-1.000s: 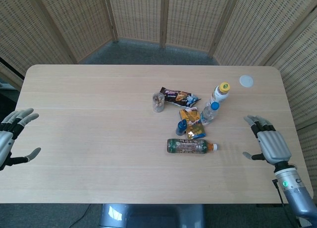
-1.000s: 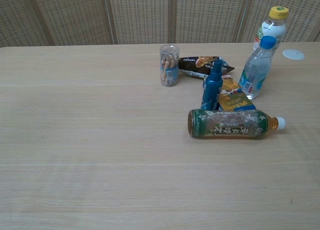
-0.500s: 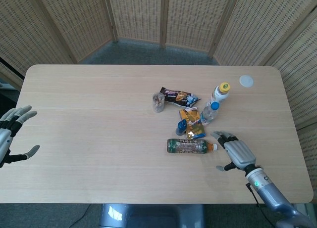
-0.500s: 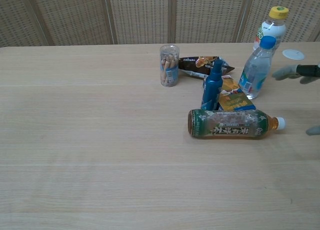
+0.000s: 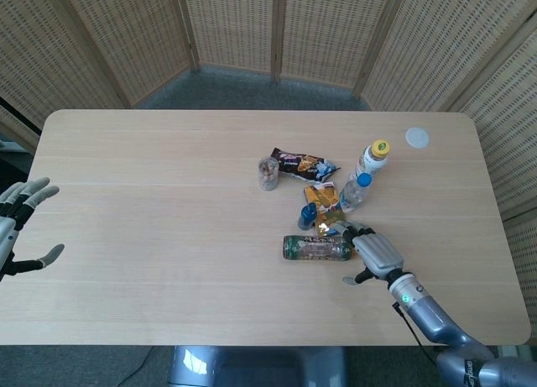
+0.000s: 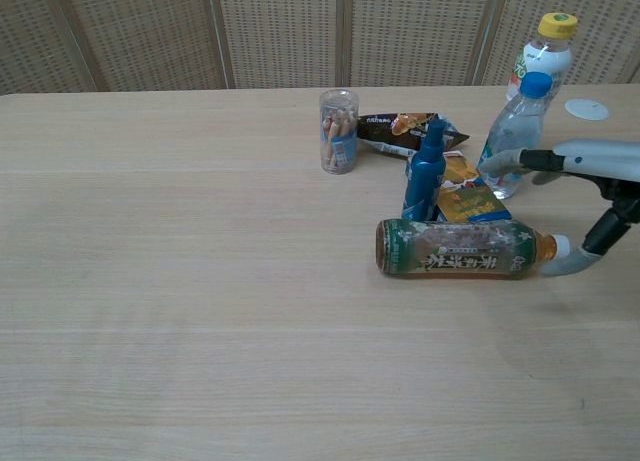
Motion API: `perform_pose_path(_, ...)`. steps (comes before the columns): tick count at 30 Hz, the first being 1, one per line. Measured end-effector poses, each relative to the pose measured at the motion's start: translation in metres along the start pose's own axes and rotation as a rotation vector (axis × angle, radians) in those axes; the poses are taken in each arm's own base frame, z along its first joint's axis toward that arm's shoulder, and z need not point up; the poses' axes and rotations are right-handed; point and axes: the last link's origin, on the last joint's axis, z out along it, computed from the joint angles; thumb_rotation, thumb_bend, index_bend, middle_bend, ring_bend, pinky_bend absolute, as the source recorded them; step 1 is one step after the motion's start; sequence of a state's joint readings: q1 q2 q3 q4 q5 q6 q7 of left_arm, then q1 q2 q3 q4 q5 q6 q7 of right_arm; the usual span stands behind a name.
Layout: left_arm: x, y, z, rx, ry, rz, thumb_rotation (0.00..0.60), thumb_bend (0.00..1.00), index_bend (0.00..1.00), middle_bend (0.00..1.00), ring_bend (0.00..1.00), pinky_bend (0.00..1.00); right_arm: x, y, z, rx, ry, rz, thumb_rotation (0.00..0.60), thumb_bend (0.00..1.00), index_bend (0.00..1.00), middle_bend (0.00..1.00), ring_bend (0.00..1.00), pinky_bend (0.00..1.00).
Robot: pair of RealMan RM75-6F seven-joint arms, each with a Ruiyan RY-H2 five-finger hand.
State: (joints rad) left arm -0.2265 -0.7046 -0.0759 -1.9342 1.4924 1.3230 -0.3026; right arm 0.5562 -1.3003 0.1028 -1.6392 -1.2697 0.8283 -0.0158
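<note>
The right hand point(image 5: 375, 254) is spread open over the cap end of the green tea bottle point(image 5: 323, 248), fingers above it and thumb near the cap, with nothing gripped yet. The bottle is laid on its side on the table point(image 5: 168, 194), below the snack packets point(image 5: 325, 209), so its neck is left exposed for grasping. The left hand point(image 5: 17, 227) is held open and empty at the table's far left edge
</note>
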Motion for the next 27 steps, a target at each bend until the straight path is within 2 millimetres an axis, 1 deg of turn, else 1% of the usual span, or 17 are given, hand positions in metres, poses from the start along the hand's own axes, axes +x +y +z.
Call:
perform_pose_path(8,0.001,-0.004,-0.001,0.014,0.003,-0.003,0.6,0.33,0.13,0.06,0.0,0.0,-0.016,-0.001,0.021,-0.004,-0.036,0.036,0.6,0.09,0.0,0.0,0.0,0.0)
perform_pose_path(16,0.001,-0.007,-0.001,0.021,0.005,-0.005,0.6,0.33,0.13,0.06,0.0,0.0,-0.026,-0.004,0.037,-0.002,-0.048,0.055,0.6,0.1,0.0,0.0,0.0,0.0)
perform_pose_path(18,0.001,-0.007,-0.002,0.023,0.006,-0.005,0.6,0.33,0.13,0.06,0.0,0.0,-0.028,-0.003,0.041,-0.005,-0.048,0.064,0.6,0.09,0.0,0.02,0.0,0.0)
perform_pose_path(20,0.001,-0.007,-0.002,0.024,0.007,-0.004,0.6,0.33,0.13,0.06,0.0,0.0,-0.031,-0.002,0.044,-0.007,-0.046,0.068,0.6,0.09,0.0,0.07,0.0,0.04)
perform_pose_path(22,0.002,-0.008,-0.002,0.025,0.011,-0.003,0.6,0.33,0.13,0.06,0.0,0.0,-0.032,-0.001,0.047,-0.006,-0.043,0.069,0.6,0.09,0.0,0.14,0.0,0.11)
perform_pose_path(24,0.003,-0.008,-0.002,0.028,0.014,-0.003,0.6,0.33,0.13,0.06,0.0,0.0,-0.035,-0.001,0.049,-0.005,-0.039,0.07,0.6,0.09,0.0,0.19,0.0,0.17)
perform_pose_path(26,0.003,-0.008,-0.002,0.031,0.015,-0.004,0.6,0.33,0.13,0.06,0.0,0.0,-0.037,0.0,0.051,0.0,-0.03,0.072,0.6,0.09,0.02,0.23,0.0,0.23)
perform_pose_path(27,0.003,-0.008,-0.002,0.031,0.014,-0.004,0.6,0.33,0.13,0.06,0.0,0.0,-0.038,0.0,0.051,0.002,-0.025,0.07,0.6,0.09,0.05,0.26,0.0,0.27)
